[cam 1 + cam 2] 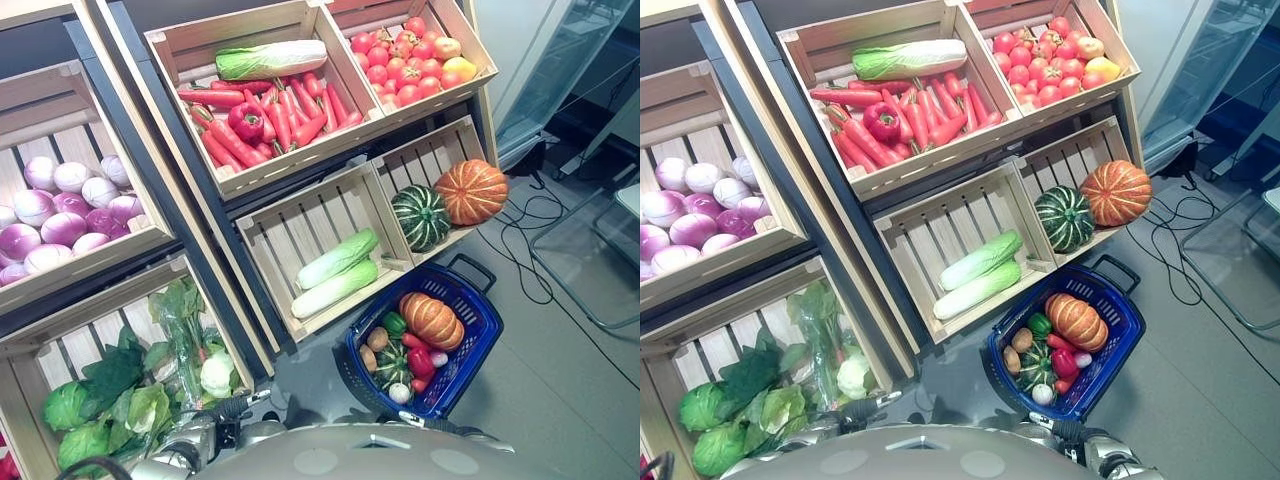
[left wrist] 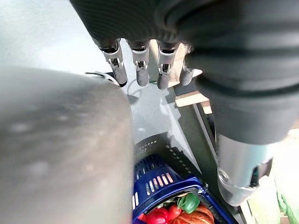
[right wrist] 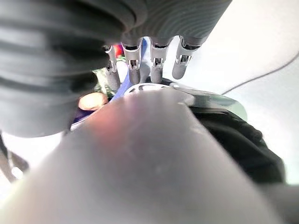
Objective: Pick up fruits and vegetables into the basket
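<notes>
The blue basket (image 1: 487,312) stands on the grey floor below the shelves, handle folded back. Inside lie an orange pumpkin (image 1: 432,320), a green pepper (image 1: 394,324), a red pepper (image 1: 420,360), a potato (image 1: 377,339) and a small dark squash (image 1: 392,372). In its wrist view my left hand (image 2: 140,65) hangs above the floor near the basket (image 2: 154,179), fingers straight and empty. My right hand (image 3: 157,60) hangs low by the basket, fingers straight too, holding nothing.
Wooden crates hold two napa cabbages (image 1: 335,272), a striped green squash (image 1: 420,216) beside an orange pumpkin (image 1: 471,191), carrots with a red pepper (image 1: 246,121), tomatoes (image 1: 408,62), purple onions (image 1: 62,212) and leafy greens (image 1: 120,395). Black cables (image 1: 530,225) lie on the floor at right.
</notes>
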Available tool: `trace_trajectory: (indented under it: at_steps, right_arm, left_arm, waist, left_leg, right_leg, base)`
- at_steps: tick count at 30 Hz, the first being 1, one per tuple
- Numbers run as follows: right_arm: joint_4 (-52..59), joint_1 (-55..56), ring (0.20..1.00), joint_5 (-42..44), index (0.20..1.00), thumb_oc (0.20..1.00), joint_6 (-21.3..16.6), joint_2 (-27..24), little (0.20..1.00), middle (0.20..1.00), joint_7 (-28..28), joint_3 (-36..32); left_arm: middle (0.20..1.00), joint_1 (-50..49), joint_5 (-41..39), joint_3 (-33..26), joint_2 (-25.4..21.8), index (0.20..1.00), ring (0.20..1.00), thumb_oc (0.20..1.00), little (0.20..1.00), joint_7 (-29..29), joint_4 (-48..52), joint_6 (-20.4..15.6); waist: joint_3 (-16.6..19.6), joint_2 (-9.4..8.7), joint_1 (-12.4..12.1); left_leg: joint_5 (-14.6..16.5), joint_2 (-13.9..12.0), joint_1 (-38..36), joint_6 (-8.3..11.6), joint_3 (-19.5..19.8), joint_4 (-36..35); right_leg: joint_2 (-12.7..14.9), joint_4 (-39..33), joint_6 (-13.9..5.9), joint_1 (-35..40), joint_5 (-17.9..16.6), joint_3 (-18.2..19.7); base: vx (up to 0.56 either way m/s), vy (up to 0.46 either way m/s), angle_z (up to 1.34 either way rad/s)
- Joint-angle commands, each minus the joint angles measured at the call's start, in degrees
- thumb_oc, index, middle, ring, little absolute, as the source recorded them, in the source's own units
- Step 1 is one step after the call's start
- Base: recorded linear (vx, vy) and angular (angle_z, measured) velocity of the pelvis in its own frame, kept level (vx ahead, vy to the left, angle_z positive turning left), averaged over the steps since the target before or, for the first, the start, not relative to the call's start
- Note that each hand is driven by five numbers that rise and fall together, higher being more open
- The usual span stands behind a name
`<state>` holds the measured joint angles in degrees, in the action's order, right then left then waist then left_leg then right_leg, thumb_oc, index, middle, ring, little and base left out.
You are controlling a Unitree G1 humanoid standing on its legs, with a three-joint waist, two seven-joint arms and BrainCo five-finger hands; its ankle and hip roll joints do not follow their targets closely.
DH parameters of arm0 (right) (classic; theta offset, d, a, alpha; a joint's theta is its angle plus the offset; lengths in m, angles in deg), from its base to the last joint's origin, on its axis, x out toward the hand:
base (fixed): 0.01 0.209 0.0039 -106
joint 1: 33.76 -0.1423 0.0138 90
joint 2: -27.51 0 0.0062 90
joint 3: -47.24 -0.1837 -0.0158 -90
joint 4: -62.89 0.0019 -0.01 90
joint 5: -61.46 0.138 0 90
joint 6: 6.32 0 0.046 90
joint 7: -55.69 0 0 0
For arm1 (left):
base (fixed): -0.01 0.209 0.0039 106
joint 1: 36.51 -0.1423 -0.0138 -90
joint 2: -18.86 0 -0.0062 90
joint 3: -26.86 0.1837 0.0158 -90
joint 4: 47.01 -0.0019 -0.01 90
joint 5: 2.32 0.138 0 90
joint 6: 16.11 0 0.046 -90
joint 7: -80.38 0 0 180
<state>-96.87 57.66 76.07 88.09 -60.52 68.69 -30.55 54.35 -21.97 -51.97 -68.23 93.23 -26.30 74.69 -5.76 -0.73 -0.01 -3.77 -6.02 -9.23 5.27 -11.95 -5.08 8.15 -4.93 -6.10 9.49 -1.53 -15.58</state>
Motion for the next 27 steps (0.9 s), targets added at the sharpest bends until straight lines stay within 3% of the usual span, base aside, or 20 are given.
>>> trace_trajectory:
  at_steps: [1, 5, 7, 8, 9, 10, 11, 12, 15, 17, 21, 27]
  right_arm:
    - [1.2, -5.3, 1.000, 2.3, 1.000, 1.000, -8.0, 0.2, 1.000, 1.000, -0.5, 1.9]
    - [5.8, -5.5, 1.000, 4.2, 1.000, 1.000, -12.6, -1.1, 1.000, 1.000, -2.0, 1.6]
    - [12.3, -4.9, 1.000, 6.6, 1.000, 1.000, -13.0, -2.3, 1.000, 1.000, -3.7, 1.9]
    - [15.4, -4.5, 1.000, 7.2, 1.000, 1.000, -13.2, -2.8, 1.000, 1.000, -4.8, 2.0]
    - [21.5, -3.8, 1.000, 7.9, 1.000, 1.000, -13.0, -3.7, 1.000, 1.000, -7.2, 2.4]
    - [23.1, -3.5, 1.000, 8.2, 1.000, 1.000, -13.3, -4.0, 1.000, 1.000, -7.9, 2.4]
    - [27.9, -2.5, 1.000, 8.7, 1.000, 1.000, -14.3, -4.4, 1.000, 1.000, -9.6, 2.2]
    - [31.4, -1.9, 1.000, 9.6, 1.000, 1.000, -16.7, -4.9, 1.000, 1.000, -11.4, 2.1]
    - [35.9, -2.6, 1.000, 8.8, 1.000, 1.000, -19.2, -6.0, 1.000, 1.000, -14.6, 2.1]
    - [40.6, -3.3, 1.000, 6.5, 1.000, 1.000, -21.3, -7.5, 1.000, 1.000, -19.0, 2.1]
    - [45.3, -3.9, 1.000, 5.3, 1.000, 1.000, -22.3, -8.5, 1.000, 1.000, -22.5, 1.2]
    - [51.7, -5.2, 1.000, 4.4, 1.000, 1.000, -23.8, -10.1, 1.000, 1.000, -28.3, 0.3]
  left_arm:
    - [1.000, 5.3, -0.3, 1.3, 1.0, 1.000, 1.000, 1.000, 1.000, -1.7, 3.2, -6.9]
    - [1.000, 5.8, 1.7, 2.2, -0.3, 1.000, 1.000, 1.000, 1.000, -6.2, 9.4, -9.4]
    - [1.000, 4.8, 0.9, 2.5, -1.7, 1.000, 1.000, 1.000, 1.000, -6.5, 11.9, -14.8]
    - [1.000, 4.1, 0.5, 2.6, -2.4, 1.000, 1.000, 1.000, 1.000, -8.0, 14.2, -13.8]
    - [1.000, 3.1, 3.1, 2.8, -3.4, 1.000, 1.000, 1.000, 1.000, -9.1, 18.0, -19.9]
    - [1.000, 2.8, -0.8, 3.1, -4.1, 1.000, 1.000, 1.000, 1.000, -2.3, 19.8, -37.2]
    - [1.000, 2.6, 1.9, 3.6, -6.5, 1.000, 1.000, 1.000, 1.000, -6.4, 30.2, -33.6]
    - [1.000, 2.6, 4.3, 4.2, -8.8, 1.000, 1.000, 1.000, 1.000, -8.6, 35.1, -36.0]
    - [1.000, 3.3, 6.4, 4.9, -11.0, 1.000, 1.000, 1.000, 1.000, -12.1, 38.8, -38.6]
    - [1.000, 3.3, 4.4, 4.8, -12.0, 1.000, 1.000, 1.000, 1.000, -12.9, 42.2, -34.0]
    - [1.000, 3.9, 4.1, 4.3, -12.9, 1.000, 1.000, 1.000, 1.000, -14.0, 45.7, -33.1]
    - [1.000, 11.1, 12.2, 6.0, -14.1, 1.000, 1.000, 1.000, 1.000, -26.2, 49.7, -33.7]
  waist:
    - [-1.7, -1.38, -0.9]
    - [-2.0, -0.64, -0.5]
    - [-2.7, -0.70, -0.5]
    - [-3.2, -0.69, -0.5]
    - [-4.4, -0.53, -0.5]
    - [-4.8, -0.49, -0.5]
    - [-5.9, -0.46, -0.5]
    - [-7.1, -0.46, -0.4]
    - [-9.3, -0.21, -0.2]
    - [-11.6, 0.35, 0.1]
    - [-13.7, 0.96, 0.8]
    - [-18.1, 1.74, 3.2]
  left_leg:
    - [7.1, 0.9, -0.5, -2.69, 0.2, 2.0]
    - [7.1, 0.7, 0.3, -2.71, 0.2, 2.8]
    - [7.3, 0.7, 1.2, -2.96, 0.3, 3.6]
    - [7.2, 0.7, 1.8, -3.03, 0.5, 4.0]
    - [7.0, 0.7, 2.5, -3.08, 0.8, 4.3]
    - [7.0, 0.7, 2.8, -3.08, 0.9, 4.5]
    - [7.1, 0.7, 3.7, -3.16, 1.1, 5.1]
    - [7.4, 0.9, 5.0, -3.33, 1.5, 6.5]
    - [7.6, 0.8, 7.8, -3.32, 2.0, 9.6]
    - [7.4, 0.6, 10.3, -3.11, 2.6, 11.9]
    - [7.0, 0.2, 12.1, -2.82, 2.5, 13.1]
    - [6.4, -0.5, 17.6, -1.97, 2.0, 17.5]
  right_leg:
    - [1.8, 3.7, -2.00, -1.5, 1.6, 0.5]
    - [2.0, 4.3, -1.95, -2.4, 1.6, 0.8]
    - [1.9, 4.9, -1.67, -3.2, 2.0, 1.0]
    - [2.0, 5.2, -1.57, -3.6, 2.0, 1.0]
    - [1.9, 6.0, -1.33, -4.4, 2.2, 1.0]
    - [1.9, 6.4, -1.21, -4.8, 2.2, 1.0]
    - [1.8, 7.5, -0.81, -5.8, 2.6, 1.2]
    - [1.7, 9.1, -0.42, -7.5, 3.1, 1.7]
    - [1.6, 12.2, 0.29, -10.3, 4.0, 2.0]
    - [1.6, 15.1, 0.94, -12.8, 4.8, 1.9]
    - [1.8, 17.4, 1.25, -15.1, 5.6, 2.1]
    - [2.1, 24.6, 1.83, -22.2, 7.5, 3.3]
  base:
    - [0.07, -0.016, 0.06]
    - [0.04, 0.000, 0.08]
    - [-0.03, -0.053, 0.02]
    - [-0.08, -0.065, 0.00]
    - [-0.09, -0.049, 0.00]
    - [-0.12, -0.056, 0.02]
    - [-0.14, -0.077, 0.07]
    - [-0.12, -0.070, 0.13]
    - [-0.14, -0.056, 0.23]
    - [-0.14, -0.034, -0.05]
    - [-0.08, -0.007, -0.05]
    - [-0.08, -0.020, -0.04]
